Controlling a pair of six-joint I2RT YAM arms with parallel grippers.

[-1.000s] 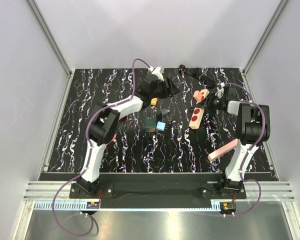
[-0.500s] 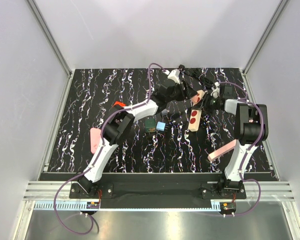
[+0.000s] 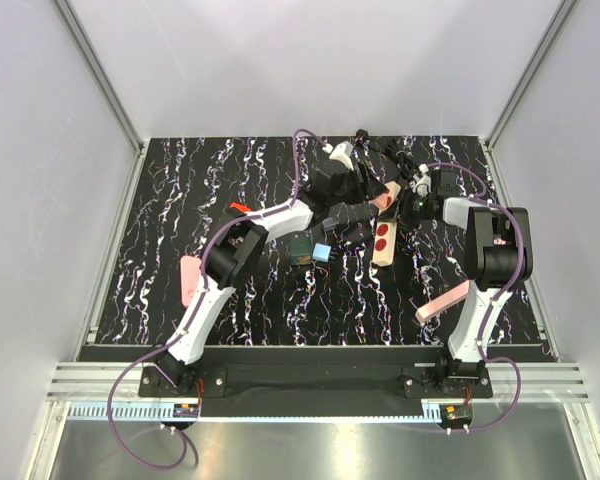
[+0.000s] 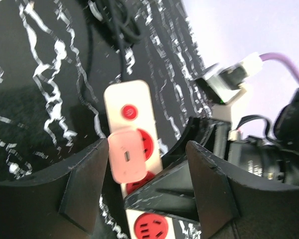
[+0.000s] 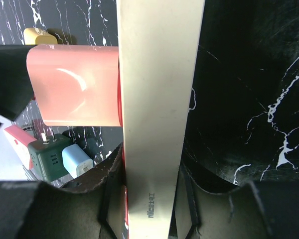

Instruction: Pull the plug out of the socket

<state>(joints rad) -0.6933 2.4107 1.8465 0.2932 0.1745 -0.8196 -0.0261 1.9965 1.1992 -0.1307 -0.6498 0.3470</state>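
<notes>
On the socket (image 4: 120, 95), one plug (image 4: 125, 162); left fingers (image 4: 84, 184) gape around it, right fingers (image 5: 105, 200) clamp socket.

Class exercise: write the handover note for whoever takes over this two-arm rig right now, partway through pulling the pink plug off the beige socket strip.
Left gripper: open, one finger on each side of the pink plug, not closed on it.
Right gripper: shut on the socket, clamping the strip across its narrow width.
Plug: seated in the strip, near its far end.
Done: strip braced, left gripper lined up on the plug.
Left: close the left gripper on the plug and pull it straight off while the right holds the strip.
</notes>
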